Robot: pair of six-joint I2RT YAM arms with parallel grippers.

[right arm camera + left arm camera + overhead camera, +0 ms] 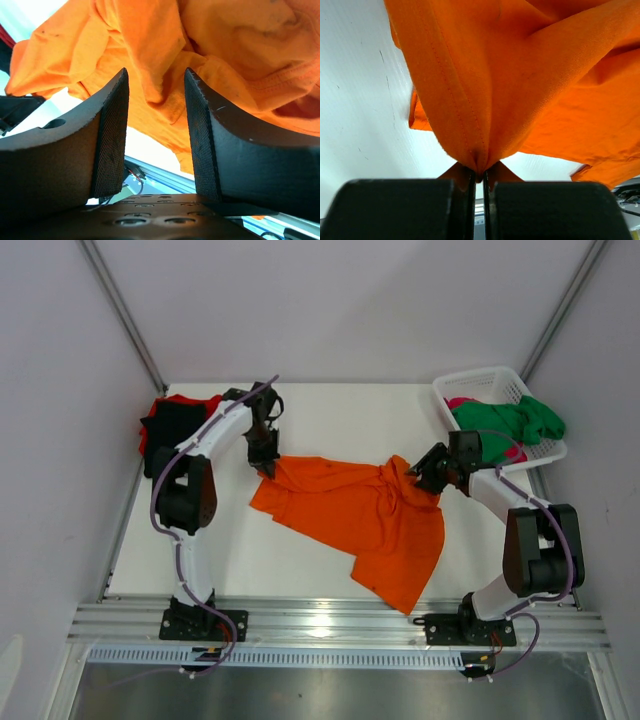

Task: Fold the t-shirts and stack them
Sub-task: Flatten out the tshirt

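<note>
Top external view, Mia: the orange t-shirt [355,510] lies spread and rumpled across the middle of the white table [340,410], one end trailing toward the near edge.

MIA: And the left gripper [265,462] is right on its far-left corner. On the left wrist camera the jaws are pressed together with a pinch of orange hem caught between them, and the cloth fans out from that point.

DAN: Over to the right gripper [425,472], sitting at the shirt's far-right corner, where the fabric bunches up.

MIA: Its jaws stand well apart on the right wrist camera. Orange folds hang just past the tips and show in the gap. Whether the pads touch the cloth, I can't tell.

DAN: The rest of the field: the white basket [490,380] in the far-right corner, the green t-shirt [510,420] heaped in it and spilling over the right rim, and the magenta-pink t-shirt [462,402] peeking out beneath.

MIA: In the far-left corner, the black t-shirt [170,435] sits against the red t-shirt [190,400], well apart from the orange one.
</note>
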